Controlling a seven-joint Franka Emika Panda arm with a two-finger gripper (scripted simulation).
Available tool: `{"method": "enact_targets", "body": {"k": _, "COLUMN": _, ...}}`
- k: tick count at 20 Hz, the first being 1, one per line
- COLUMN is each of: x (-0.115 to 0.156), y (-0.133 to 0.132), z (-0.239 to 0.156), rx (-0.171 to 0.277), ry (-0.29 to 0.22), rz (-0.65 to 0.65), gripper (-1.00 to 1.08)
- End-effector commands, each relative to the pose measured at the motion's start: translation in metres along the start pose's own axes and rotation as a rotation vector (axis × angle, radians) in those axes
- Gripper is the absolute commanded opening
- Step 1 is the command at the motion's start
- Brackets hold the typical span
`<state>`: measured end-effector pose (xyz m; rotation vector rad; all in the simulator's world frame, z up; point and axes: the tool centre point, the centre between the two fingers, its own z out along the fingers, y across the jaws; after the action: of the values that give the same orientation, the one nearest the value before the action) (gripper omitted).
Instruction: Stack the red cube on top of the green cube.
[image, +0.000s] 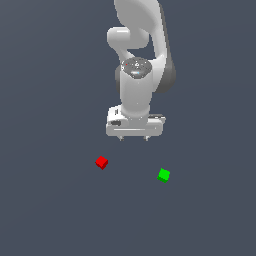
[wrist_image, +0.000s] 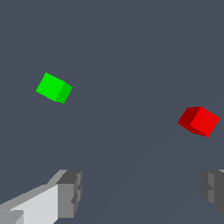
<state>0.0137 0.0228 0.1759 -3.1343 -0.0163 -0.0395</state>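
Note:
The red cube (image: 101, 162) lies on the dark floor toward the exterior view's left; it also shows in the wrist view (wrist_image: 199, 121). The green cube (image: 163, 175) lies apart from it toward the exterior view's right, and shows in the wrist view (wrist_image: 54, 88). My white gripper (image: 133, 138) hangs above and behind both cubes, roughly between them. Its fingers (wrist_image: 70, 194) stand wide apart with nothing between them. It touches neither cube.
The white arm (image: 137, 60) rises behind the gripper. A plain dark grey floor (image: 50, 210) surrounds the cubes.

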Motion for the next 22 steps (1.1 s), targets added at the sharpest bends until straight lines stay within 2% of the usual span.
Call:
{"method": "enact_targets", "body": {"k": 1, "x": 0.005, "y": 0.01, "z": 0.008, "rx": -0.002, "ry": -0.002, "rz": 0.042, "gripper": 1.0}}
{"method": "enact_targets", "body": {"k": 5, "x": 0.016, "y": 0.035, "z": 0.027, "rx": -0.006, "ry": -0.006, "rz": 0.145, "gripper": 1.0}}
{"method": "enact_targets", "body": {"k": 15, "x": 0.032, "y": 0.119, "z": 0.086, "rx": -0.014, "ry": -0.018, "rz": 0.465, "gripper": 1.0}}
{"method": "enact_targets", "body": {"k": 22, "x": 0.031, "y": 0.147, "z": 0.105, "rx": -0.015, "ry": -0.022, "rz": 0.573, "gripper": 1.0}}
